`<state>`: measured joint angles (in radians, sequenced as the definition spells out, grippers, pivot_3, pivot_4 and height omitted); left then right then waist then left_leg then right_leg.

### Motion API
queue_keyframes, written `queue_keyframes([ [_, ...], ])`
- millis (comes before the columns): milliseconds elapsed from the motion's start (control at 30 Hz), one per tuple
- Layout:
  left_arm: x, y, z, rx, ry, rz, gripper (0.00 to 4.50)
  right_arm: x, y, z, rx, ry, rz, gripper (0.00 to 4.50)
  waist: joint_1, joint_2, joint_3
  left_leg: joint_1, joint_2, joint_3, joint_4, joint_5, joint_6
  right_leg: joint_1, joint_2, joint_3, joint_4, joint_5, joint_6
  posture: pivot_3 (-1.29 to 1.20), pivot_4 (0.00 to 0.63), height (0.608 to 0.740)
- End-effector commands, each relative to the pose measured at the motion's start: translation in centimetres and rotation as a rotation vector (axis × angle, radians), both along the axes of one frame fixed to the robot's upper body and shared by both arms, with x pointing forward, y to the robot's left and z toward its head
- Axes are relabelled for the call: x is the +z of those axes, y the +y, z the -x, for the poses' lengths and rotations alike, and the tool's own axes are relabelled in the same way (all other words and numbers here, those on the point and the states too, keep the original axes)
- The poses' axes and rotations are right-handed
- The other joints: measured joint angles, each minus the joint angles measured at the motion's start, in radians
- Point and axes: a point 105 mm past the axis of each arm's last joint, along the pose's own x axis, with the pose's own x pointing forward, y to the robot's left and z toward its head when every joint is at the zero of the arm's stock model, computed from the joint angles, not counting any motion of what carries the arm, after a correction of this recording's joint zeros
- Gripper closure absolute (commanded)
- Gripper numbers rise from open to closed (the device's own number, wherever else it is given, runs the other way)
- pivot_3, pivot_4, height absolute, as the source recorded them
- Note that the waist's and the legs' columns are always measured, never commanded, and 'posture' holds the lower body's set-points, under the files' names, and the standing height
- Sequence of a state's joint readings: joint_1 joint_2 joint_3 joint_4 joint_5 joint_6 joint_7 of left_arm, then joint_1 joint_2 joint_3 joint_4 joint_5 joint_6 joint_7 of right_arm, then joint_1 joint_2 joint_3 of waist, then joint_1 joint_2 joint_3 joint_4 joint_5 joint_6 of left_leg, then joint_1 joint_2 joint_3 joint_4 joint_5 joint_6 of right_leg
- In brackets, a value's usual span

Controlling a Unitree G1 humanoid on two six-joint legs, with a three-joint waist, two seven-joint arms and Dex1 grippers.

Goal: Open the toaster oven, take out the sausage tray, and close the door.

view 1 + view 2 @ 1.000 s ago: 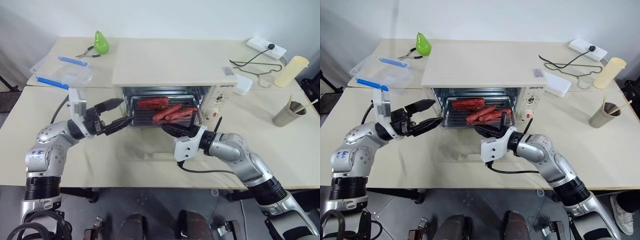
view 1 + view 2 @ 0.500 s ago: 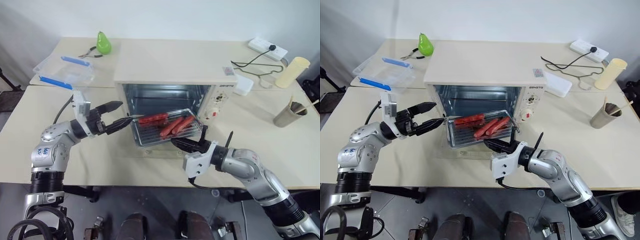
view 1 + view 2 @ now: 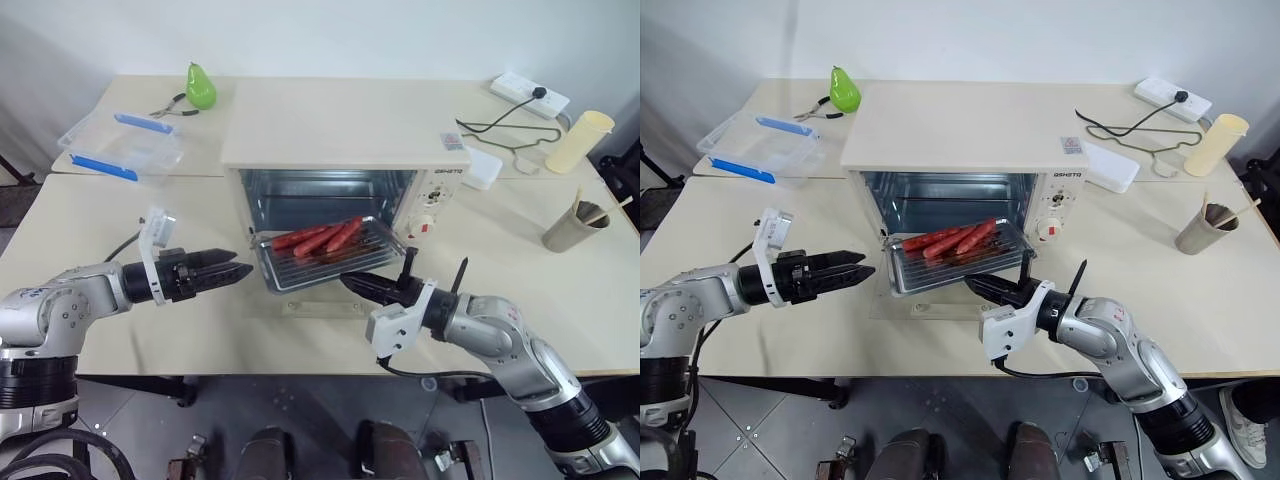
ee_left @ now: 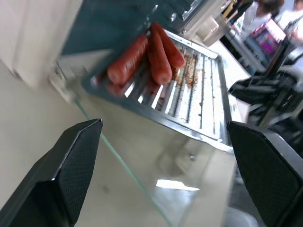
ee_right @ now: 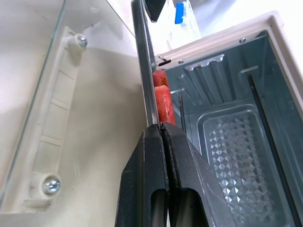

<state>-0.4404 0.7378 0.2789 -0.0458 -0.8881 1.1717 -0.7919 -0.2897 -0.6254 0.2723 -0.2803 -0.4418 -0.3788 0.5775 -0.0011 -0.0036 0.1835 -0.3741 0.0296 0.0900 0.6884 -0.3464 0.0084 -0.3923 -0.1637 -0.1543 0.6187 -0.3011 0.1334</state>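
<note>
Now the sausage tray has been pulled out of the toaster oven. A second ago it was already partly pulled out; at this moment most of it hangs out past the front opening, above the door, which lies flat and open on the desk. The tray's near edge is pinched by the right gripper, whose fingers are clenched tight on the thin metal rim. The left gripper has been dropped lower and swung away to the left of the tray; its fingers are spread wide and nothing is held by them.

It can be judged that the first step is done and the second is well under way. The tray must next be carried clear and set down on the desk, and then the door can be shut. The tray is tilted a little and is held by one edge only, so the sausages could be rolled off.

Things can be counted. One oven, one tray and one door are seen. About three red sausages are lying on the rack, though some are packed close, so the count is not sure. One clear box with blue clips and one green pear are seen far on the left.
</note>
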Motion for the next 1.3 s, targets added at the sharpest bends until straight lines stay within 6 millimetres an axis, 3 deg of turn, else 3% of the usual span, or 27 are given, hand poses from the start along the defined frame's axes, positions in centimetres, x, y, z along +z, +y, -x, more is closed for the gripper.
queue_keyframes([
  [33,1.5,-0.8,0.6,-0.027,0.018,0.026,0.0,0.4,0.0,0.4,0.021,-0.026,-0.008,4.47,-0.002,0.0,0.0,0.0,0.0,0.0,0.0,0.0,0.0,0.0,0.0,0.0,0.0,0.0,0.0,0.0,0.15,0.74],
  [333,-1.5,-1.6,1.3,-0.028,0.333,-0.01,0.0,0.2,-0.4,0.0,0.017,-0.026,-0.004,4.47,0.001,0.0,0.0,0.003,0.0,0.0,-0.002,0.0,0.0,0.0,0.0,0.004,0.0,0.0,0.0,0.0,0.15,0.74],
  [567,-1.2,-3.3,0.3,-0.044,0.355,0.141,0.0,0.2,-0.3,-0.1,0.019,-0.032,-0.008,4.47,0.0,0.0,0.0,0.004,-0.001,0.001,-0.002,0.0,0.0,0.0,0.0,0.006,0.0,0.0,0.0,0.0,0.15,0.74],
  [867,-2.9,-5.4,-0.7,-0.009,0.462,0.182,0.0,0.2,-0.6,-0.1,0.026,-0.029,0.001,4.47,0.0,-0.001,-0.001,0.005,-0.001,0.001,-0.002,0.0,0.0,0.0,0.0,0.007,0.001,0.0,0.0,0.0,0.15,0.74],
  [967,-3.5,-5.4,-1.6,0.067,0.492,0.204,0.58,0.1,-0.7,0.0,0.026,-0.028,0.004,4.5,0.002,-0.002,-0.001,0.006,-0.001,0.001,-0.001,0.0,0.0,0.001,0.0,0.008,0.001,0.0,0.0,0.0,0.15,0.74],
  [1300,-4.0,-6.2,-1.4,0.057,0.569,0.277,3.66,0.3,-0.9,0.1,0.024,-0.02,-0.002,4.5,0.0,-0.003,-0.002,0.006,-0.001,0.001,-0.001,0.0,0.0,0.001,0.0,0.008,0.001,0.0,0.0,0.0,0.15,0.74],
])
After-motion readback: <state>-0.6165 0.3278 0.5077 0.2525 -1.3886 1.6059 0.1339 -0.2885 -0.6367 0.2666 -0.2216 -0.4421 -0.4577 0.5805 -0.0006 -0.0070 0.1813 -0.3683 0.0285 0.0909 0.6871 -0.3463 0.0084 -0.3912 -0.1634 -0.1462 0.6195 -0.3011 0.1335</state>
